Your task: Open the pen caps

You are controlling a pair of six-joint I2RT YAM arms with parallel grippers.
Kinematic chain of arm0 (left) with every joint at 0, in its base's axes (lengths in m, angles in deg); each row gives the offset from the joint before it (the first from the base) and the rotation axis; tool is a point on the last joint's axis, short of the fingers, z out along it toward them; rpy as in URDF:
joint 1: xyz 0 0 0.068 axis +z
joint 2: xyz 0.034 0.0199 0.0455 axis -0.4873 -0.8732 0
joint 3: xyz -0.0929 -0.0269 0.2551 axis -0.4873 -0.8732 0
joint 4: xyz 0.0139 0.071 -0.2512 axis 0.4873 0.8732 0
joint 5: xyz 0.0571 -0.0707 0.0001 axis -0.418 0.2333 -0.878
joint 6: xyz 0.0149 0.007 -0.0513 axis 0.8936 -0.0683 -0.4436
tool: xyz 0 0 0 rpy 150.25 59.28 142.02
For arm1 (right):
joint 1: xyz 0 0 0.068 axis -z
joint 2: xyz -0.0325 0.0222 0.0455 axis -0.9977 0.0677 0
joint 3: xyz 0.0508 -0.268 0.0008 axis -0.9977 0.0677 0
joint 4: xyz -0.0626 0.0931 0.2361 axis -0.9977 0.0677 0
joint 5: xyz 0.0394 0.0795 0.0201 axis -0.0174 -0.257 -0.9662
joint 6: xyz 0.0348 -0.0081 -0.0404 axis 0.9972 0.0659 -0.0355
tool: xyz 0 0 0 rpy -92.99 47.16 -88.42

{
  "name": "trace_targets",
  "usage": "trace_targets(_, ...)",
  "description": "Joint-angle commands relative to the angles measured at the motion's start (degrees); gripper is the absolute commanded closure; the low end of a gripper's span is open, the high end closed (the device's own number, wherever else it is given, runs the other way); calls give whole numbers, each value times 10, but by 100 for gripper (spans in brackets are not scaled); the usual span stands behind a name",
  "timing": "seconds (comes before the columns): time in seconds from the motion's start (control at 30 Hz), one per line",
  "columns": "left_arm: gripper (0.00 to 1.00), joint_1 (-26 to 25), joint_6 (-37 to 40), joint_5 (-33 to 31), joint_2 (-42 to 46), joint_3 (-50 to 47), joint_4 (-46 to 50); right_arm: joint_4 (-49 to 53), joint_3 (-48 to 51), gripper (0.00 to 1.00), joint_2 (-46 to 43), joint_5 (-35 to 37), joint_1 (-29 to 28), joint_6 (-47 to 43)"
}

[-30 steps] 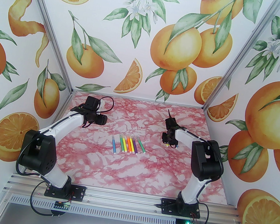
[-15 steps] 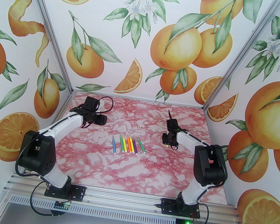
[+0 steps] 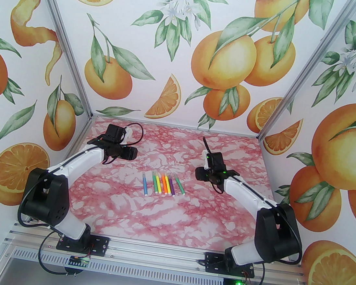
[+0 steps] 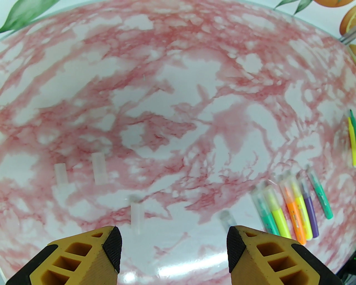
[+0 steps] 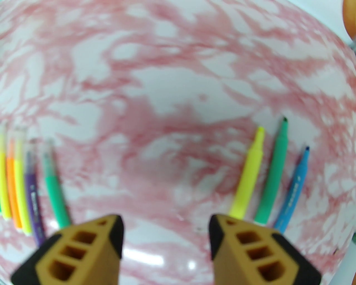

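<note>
Pink marble tabletop (image 3: 154,220) sorted by stage: capped pens (image 3: 162,185) midway, pulled caps (image 4: 99,168) near left gripper (image 4: 173,240), bared pens (image 5: 274,169) near right gripper (image 5: 166,231), both jaws parted and empty

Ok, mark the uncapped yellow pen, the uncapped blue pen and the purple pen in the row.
uncapped yellow pen (image 5: 247,175), right wrist view, middle of the barrel.
uncapped blue pen (image 5: 294,187), right wrist view, middle of the barrel.
purple pen (image 4: 309,210), left wrist view, middle of the barrel.

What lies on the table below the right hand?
Under the right hand is bare table. A yellow pen, a green pen and a blue pen, all uncapped, lie beside it; one finger covers their near ends.
</note>
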Motion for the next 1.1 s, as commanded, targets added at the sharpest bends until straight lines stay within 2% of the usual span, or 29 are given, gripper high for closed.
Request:
trace_targets(0.0, 28, 4, 0, 12, 34, -20, -36, -26, 13, 42, -21, -33, -19, -32)
trace_targets(0.3, 10, 5, -1, 19, 78, -61, -80, -41, 27, 39, -32, -78, -52, -58)
trace_targets(0.67, 8, 7, -7, 11, 97, -82, -97, -37, 20, 38, -5, -89, -71, -67)
trace_targets(1.07, 8, 7, -4, -14, 126, -97, -109, 9, -23, 45, 69, -46, -103, -87)
